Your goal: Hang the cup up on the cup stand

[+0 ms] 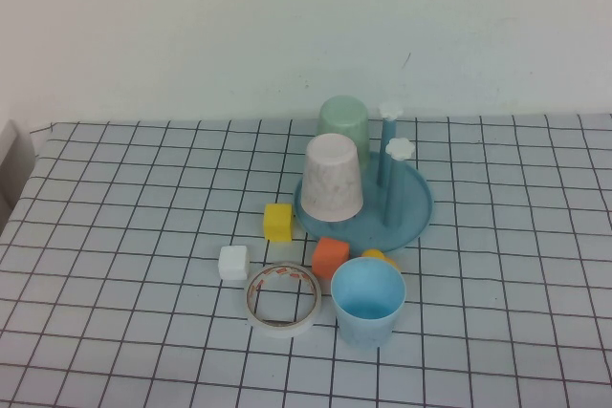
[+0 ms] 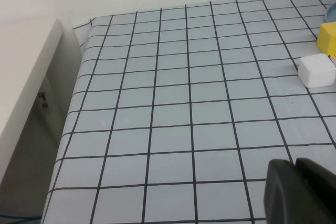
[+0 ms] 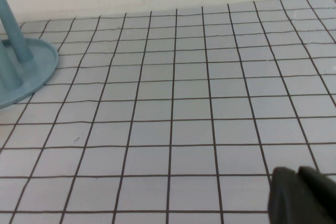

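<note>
The sky-blue cup (image 1: 367, 300) stands upright, mouth up, in the lower centre of the high view on the gridded counter (image 1: 124, 198), just in front of the cup stand (image 1: 413, 209) and apart from its pegs. On the stand sit an inverted speckled cup (image 1: 333, 178) and, behind it, an inverted mint-green cup (image 1: 344, 121). A yellow block (image 1: 278, 221), an orange block (image 1: 330, 257), a white block (image 1: 233, 262) and a tape roll (image 1: 282, 298) lie near the cup. The left gripper (image 2: 296, 192) shows at the lower right of its wrist view, jaws together, holding nothing. The right gripper (image 3: 299, 195) shows likewise in its own view, jaws together, over bare grid
</note>
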Controlling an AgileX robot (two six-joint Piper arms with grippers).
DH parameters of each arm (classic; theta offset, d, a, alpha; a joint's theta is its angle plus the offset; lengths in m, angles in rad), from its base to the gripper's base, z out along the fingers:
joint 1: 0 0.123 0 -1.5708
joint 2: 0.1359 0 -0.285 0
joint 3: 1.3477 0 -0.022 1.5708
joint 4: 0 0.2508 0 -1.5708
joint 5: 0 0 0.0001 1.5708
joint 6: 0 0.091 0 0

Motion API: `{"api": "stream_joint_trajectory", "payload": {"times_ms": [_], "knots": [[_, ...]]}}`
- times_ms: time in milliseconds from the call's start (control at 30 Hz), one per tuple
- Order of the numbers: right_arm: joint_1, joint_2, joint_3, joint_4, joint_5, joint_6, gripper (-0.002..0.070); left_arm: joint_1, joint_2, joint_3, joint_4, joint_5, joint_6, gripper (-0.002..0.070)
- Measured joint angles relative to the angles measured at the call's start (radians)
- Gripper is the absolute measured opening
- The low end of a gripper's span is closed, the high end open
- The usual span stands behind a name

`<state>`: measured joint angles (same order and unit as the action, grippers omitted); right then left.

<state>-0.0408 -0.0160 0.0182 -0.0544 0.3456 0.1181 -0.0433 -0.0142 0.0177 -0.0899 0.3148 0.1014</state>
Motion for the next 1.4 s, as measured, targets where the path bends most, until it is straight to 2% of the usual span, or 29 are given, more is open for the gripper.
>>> {"api": "stream_joint_trajectory", "payload": {"times_ms": [233, 367, 467, 533, 633, 733, 933, 1267, 1400], "knots": [[0.0, 0.0, 0.0, 0.002, 0.0, 0.002, 0.0011, 0.0, 0.0, 0.0, 0.046, -0.002, 0.002, -0.0003], [0.0, 0.0, 0.0, 0.095, 0.0, 0.004, 0.0011, 0.0, 0.0, 0.0, 0.09, -0.017, -0.017, -0.0003], [0.0, 0.0, 0.0, 0.27, 0.006, 0.036, 0.0011, 0.0, 0.0, 0.002, -0.077, -0.062, -0.145, -0.0003], [0.0, 0.0, 0.002, 0.436, 0.01, 0.088, 0.0011, -0.002, 0.0, 0.002, -0.295, -0.119, -0.268, -0.0003], [0.0, 0.0, 0.008, 0.708, 0.024, 0.163, 0.0011, -0.002, 0.0, 0.002, -0.582, -0.183, -0.365, -0.0003], [0.0, 0.0, 0.008, 0.831, 0.022, 0.179, 0.0011, -0.002, 0.0, 0.002, -0.672, -0.212, -0.36, -0.0003], [0.0, 0.0, 0.008, 0.877, 0.006, 0.183, 0.0011, -0.002, 0.0, 0.002, -0.704, -0.254, -0.34, -0.0003], [0.0, 0.0, 0.008, 0.882, -0.02, 0.162, 0.0011, -0.002, 0.0, 0.002, -0.717, -0.424, -0.336, -0.0003], [0.0, 0.0, 0.008, 0.882, -0.051, 0.141, 0.0011, -0.002, 0.0, 0.002, -0.659, -0.462, -0.28, -0.0003]]}}
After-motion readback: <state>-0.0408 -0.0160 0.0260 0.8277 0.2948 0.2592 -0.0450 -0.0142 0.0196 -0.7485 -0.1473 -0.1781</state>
